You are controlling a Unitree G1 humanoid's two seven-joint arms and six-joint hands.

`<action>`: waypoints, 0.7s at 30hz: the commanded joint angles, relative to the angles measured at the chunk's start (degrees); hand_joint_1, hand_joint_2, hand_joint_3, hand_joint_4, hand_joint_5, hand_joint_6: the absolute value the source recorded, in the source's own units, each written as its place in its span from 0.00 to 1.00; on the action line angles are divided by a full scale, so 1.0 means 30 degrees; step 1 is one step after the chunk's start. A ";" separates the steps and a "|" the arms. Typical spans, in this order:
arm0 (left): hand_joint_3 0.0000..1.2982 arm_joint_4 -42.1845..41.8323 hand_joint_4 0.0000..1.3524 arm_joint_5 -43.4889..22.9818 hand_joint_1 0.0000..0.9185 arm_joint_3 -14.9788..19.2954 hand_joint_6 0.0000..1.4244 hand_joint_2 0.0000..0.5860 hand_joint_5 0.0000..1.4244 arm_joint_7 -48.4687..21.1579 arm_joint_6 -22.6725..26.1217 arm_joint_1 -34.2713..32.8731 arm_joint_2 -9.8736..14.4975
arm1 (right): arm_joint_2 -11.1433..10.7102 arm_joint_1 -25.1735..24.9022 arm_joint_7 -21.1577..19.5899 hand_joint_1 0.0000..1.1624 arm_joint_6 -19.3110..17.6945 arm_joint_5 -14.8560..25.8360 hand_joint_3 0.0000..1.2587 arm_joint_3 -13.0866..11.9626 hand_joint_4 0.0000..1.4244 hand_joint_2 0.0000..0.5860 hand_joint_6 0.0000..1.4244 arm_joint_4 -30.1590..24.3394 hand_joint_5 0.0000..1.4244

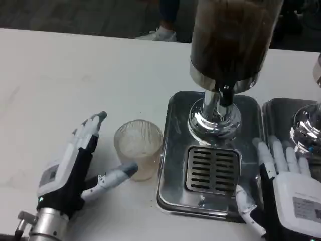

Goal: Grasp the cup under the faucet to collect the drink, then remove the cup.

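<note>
**Left hand open beside the cup, cup not yet under the faucet**

The robot's left hand, white-backed with black and white fingers, is held spread just above the wide white table. It holds nothing. Its fingers reach forward along the left of the cup and its thumb angles in toward the cup's near side, apparently to close around it; whether the thumb tip already touches the glass is hard to tell.

The tall drink dispenser, a dark-filled cylinder on a shiny chrome column, stands right of centre. It rests on a silver metal drip tray with a slotted grate that catches spills below the faucet. A second chrome dispenser base sits at the far right edge.

The right hand, fingers straight and apart, rests empty at the right edge of the tray, probably waiting.

The small ribbed clear glass cup stands upright on the table, just left of the tray, so it must be carried onto the grate before any drink can be collected.
</note>
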 commanded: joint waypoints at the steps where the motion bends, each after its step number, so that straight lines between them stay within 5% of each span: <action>1: 0.00 0.1424 0.00 0.0436 0.00 -0.0677 0.00 0.00 0.00 0.0521 -0.0493 -0.1336 -0.0237 | 0.0138 0.0260 -0.0315 0.18 0.0224 -0.0165 0.07 -0.0043 0.00 0.92 0.00 -0.0454 0.00; 13: 0.00 0.4835 0.00 -0.0189 0.27 -0.1037 0.00 0.02 0.00 0.1433 -0.1845 -0.3250 -0.1634 | 0.0414 0.0548 -0.0299 0.19 0.0650 -0.0453 0.07 0.0080 0.00 0.91 0.00 -0.0984 0.00; 21: 0.00 0.5695 0.00 -0.0233 0.32 -0.1447 0.04 0.03 0.06 0.1142 -0.2211 -0.3872 -0.2111 | 0.0531 0.0858 -0.0307 0.19 0.0822 -0.0515 0.07 0.0070 0.00 0.91 0.00 -0.1267 0.00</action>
